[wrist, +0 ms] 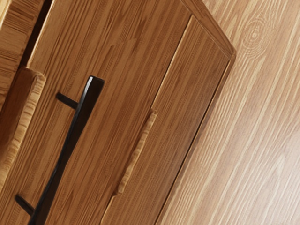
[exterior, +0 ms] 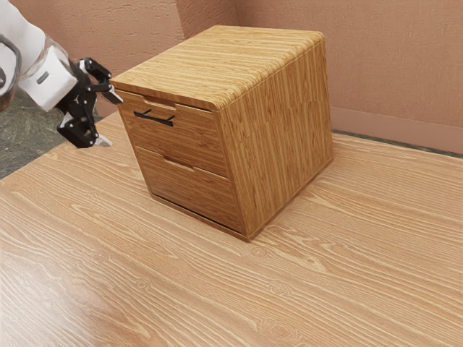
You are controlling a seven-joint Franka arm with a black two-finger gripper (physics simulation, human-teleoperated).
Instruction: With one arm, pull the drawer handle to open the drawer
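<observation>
Handle (exterior: 153,117), a thin rigid black bar on the top drawer (exterior: 184,141) of the cabinet (exterior: 278,123), we judge slick and best clamped mid-span, while our gripper (exterior: 113,120) hangs just beside the cabinet, fingers spread wide, holding nothing.

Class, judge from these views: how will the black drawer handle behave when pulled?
The black handle looks like a rigid bar on two posts, so it probably won't flex. Its smooth finish may be slippery. The broad flat-standing cabinet seems unlikely to tip.
</observation>
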